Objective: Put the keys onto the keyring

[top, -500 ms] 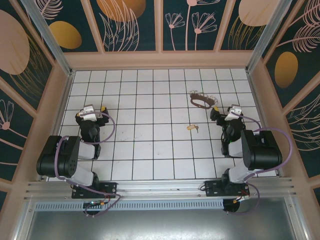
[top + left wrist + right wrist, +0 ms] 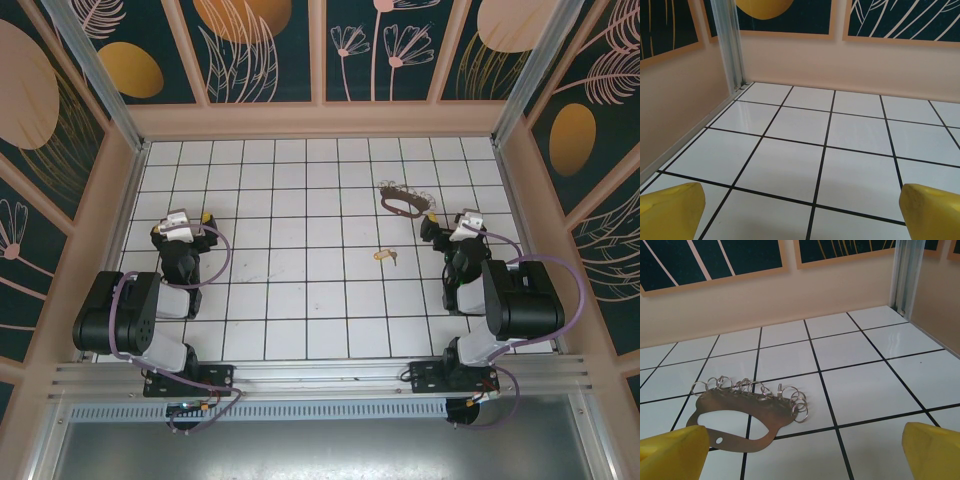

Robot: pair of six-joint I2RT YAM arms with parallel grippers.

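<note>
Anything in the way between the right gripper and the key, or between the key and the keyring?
Nothing visible. The key lies alone on bare tiles to the open right gripper's left; only bare tiles separate it from the keyring.

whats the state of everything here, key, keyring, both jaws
key: lying loose on the tiles, apart from the keyring
keyring: flat on the tiles, no key on it
left jaws: wide open, empty
right jaws: wide open, empty
</note>
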